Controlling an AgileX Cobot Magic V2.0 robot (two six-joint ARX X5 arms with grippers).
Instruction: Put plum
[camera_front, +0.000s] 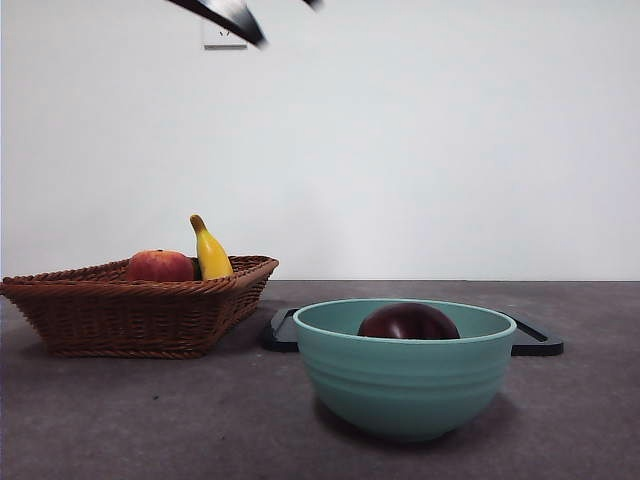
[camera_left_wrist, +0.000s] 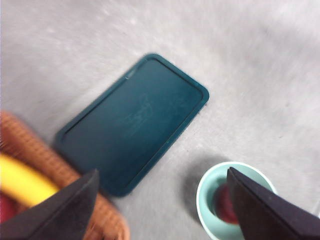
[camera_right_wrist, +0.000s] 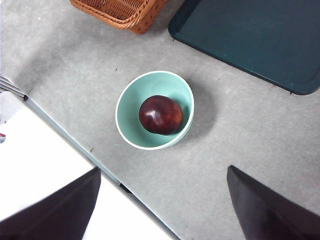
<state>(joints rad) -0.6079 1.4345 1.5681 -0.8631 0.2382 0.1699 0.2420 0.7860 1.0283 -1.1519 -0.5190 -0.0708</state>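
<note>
From the front, the plum (camera_front: 408, 322) sits inside a green bowl (camera_front: 404, 385) near the front of the table (camera_front: 120, 420). Only its dark round top shows over the rim. To the left stands a brown woven basket (camera_front: 130, 315) with a red fruit (camera_front: 159, 266) and a yellow banana (camera_front: 210, 252) in it. A flat dark tray (camera_front: 535, 340) lies behind the bowl. High up at the top edge, a blurry dark arm tip (camera_front: 228, 16) pokes in.

From my left wrist, my left tool (camera_left_wrist: 162, 200) hangs high over the table. Its two black jaws are wide apart and hold nothing. Below I see the tray (camera_left_wrist: 135, 120), the basket edge (camera_left_wrist: 30, 147) with the banana (camera_left_wrist: 22, 182), and the bowl (camera_left_wrist: 210, 187). This picture is blurry.

From my right wrist, my right tool (camera_right_wrist: 162, 200) also hangs high, jaws wide apart and holding nothing. The plum (camera_right_wrist: 160, 115) lies in the middle of the bowl (camera_right_wrist: 132, 100), shiny and dark red. The basket corner (camera_right_wrist: 120, 12) and the tray (camera_right_wrist: 250, 40) are farther off.
</note>
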